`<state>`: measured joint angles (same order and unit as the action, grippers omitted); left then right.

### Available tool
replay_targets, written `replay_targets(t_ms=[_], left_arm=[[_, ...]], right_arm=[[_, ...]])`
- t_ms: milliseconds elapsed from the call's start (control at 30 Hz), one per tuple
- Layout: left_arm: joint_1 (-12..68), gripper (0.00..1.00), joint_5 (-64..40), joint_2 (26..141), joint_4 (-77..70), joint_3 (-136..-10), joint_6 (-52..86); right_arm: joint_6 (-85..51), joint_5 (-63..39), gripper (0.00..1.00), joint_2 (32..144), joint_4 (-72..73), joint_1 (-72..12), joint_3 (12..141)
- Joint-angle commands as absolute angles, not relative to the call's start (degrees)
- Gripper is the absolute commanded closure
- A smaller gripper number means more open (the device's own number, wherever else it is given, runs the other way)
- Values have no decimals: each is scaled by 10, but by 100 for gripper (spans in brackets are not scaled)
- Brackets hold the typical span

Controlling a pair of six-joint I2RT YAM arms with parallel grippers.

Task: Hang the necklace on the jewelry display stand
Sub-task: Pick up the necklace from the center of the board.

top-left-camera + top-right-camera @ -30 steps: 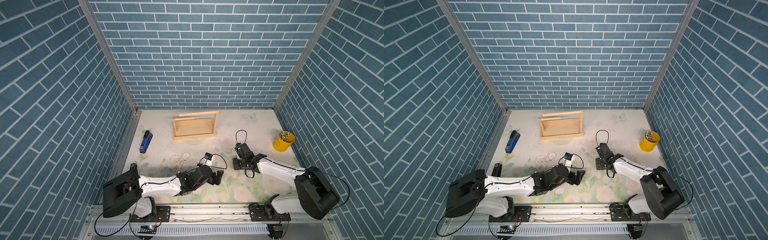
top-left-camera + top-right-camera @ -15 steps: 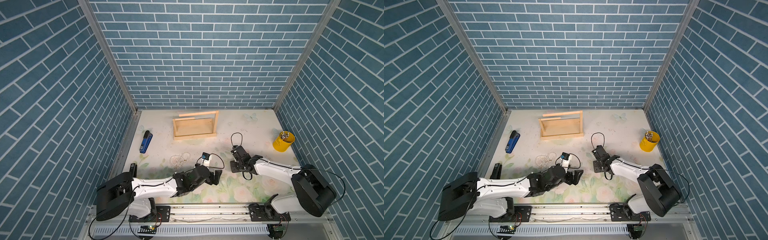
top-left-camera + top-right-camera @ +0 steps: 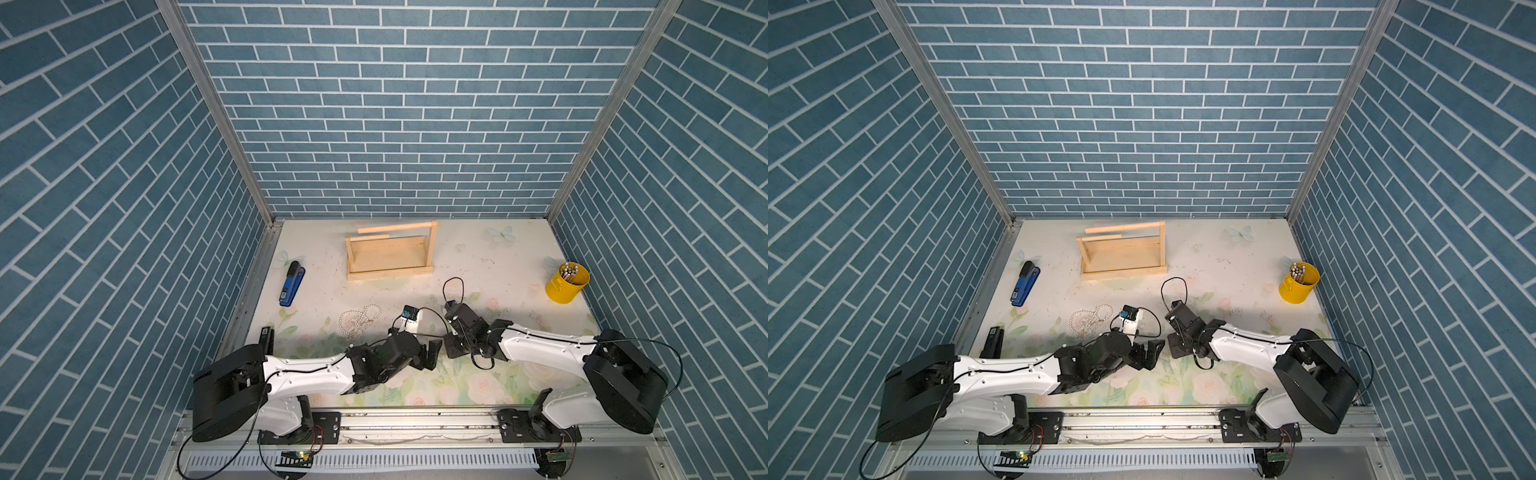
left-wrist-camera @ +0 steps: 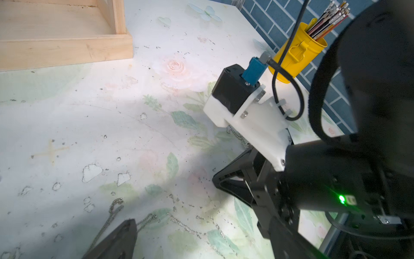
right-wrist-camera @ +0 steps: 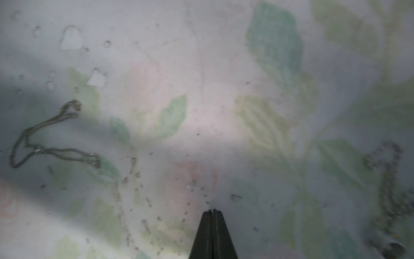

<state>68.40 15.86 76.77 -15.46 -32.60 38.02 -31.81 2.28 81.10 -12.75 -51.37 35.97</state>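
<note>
The jewelry display stand, a pale wooden frame, stands at the back of the mat; its base corner shows in the left wrist view. The necklace, a thin silver chain, lies loose on the floral mat at the front centre. My left gripper is open wide over part of the chain, one finger beside it. My right gripper faces it tip to tip, low over the mat. Its jaws are shut, and nothing shows between them.
A white pearl string lies left of the grippers. A beaded chain lies under the right wrist. A yellow cup of pencils stands at the right wall, a blue stapler at the left, and a black object at the front left.
My right arm has moved left and toward the front, up to the left gripper, and its jaws have shut. The left arm has barely moved.
</note>
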Motion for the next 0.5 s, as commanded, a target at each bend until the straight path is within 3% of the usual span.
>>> replay_targets(t_ms=[0,367,467], left_arm=[[688,2,171,772,-133,-342,384],[688,2,186,762,-105,-340,388],[688,2,187,763,-100,-341,388]], right_arm=[[-349,8,100,815,-103,-536,376],[-365,-12,100,819,-56,-576,380],[-369,-13,91,801,-46,-576,374]])
